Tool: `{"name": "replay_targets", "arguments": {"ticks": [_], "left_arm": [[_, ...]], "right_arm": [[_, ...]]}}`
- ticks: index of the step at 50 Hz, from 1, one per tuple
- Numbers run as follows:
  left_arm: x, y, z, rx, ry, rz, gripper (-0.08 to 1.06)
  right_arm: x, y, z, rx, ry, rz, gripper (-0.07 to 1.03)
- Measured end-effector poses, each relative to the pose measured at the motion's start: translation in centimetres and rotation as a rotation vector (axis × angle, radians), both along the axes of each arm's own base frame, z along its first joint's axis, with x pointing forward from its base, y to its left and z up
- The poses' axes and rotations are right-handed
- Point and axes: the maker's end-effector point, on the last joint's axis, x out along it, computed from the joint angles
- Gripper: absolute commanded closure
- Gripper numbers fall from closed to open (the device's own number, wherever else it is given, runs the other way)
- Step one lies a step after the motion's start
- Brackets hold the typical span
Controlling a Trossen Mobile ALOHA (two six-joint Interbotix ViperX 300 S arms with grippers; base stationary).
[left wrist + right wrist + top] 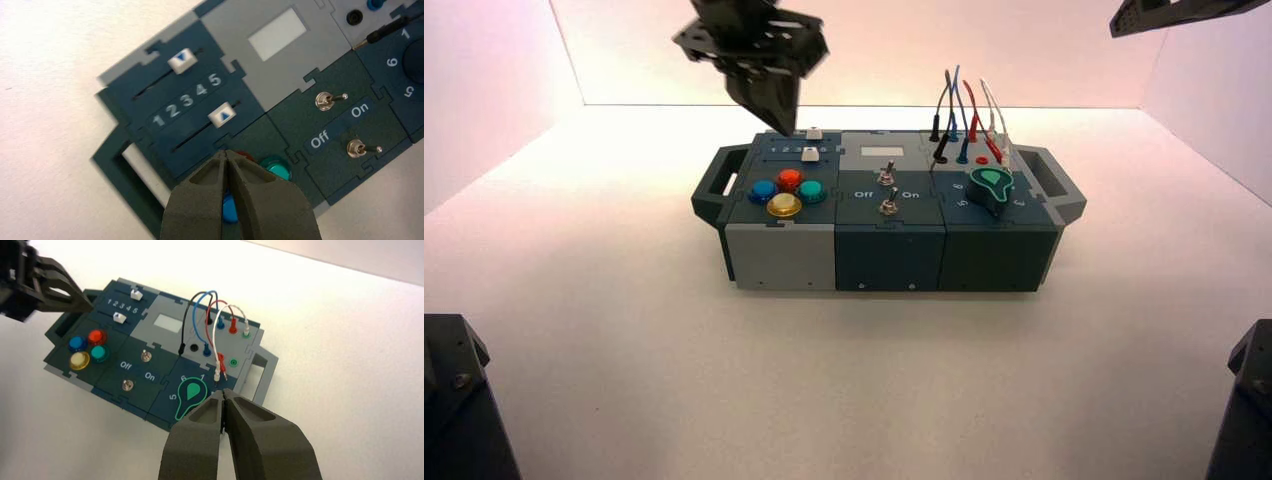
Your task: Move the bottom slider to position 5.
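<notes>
Your left gripper (227, 156) hovers above the box's (784, 255) button corner, its matte wedge fingers pinched shut on nothing. You'll find the bottom slider (222, 115), a blocky white knob, nearest numeral 4.

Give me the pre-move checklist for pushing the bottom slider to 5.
1. Bottom slider at position 5: not ok; it seems nearer 4, with track showing beyond it.
2. Left gripper shut for pushing: ok.
3. Left gripper touching the slider's knob: not ok; its tip is apart from it, on the buttons' side.
4. Track toward 5 unobstructed: ok.
5. Right gripper out of the way: ok; shut, held off the dial end.
</notes>
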Motion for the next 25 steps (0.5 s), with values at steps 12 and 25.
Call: {"name": "replay_targets", "arguments": {"ticks": [12,25], "left_arm": [[1.1,-0.8,-0.8,0.007,-0.001,-0.007,1.01],[1.9,-1.0,-1.4,0.032,-0.011,-0.029,1.01]], "right_arm": [[0.0,0.0,-0.1,-0.001,0.003,0.0,0.99],[0.0,0.0,0.0,0.0,-0.002,0.003,0.99]]}}
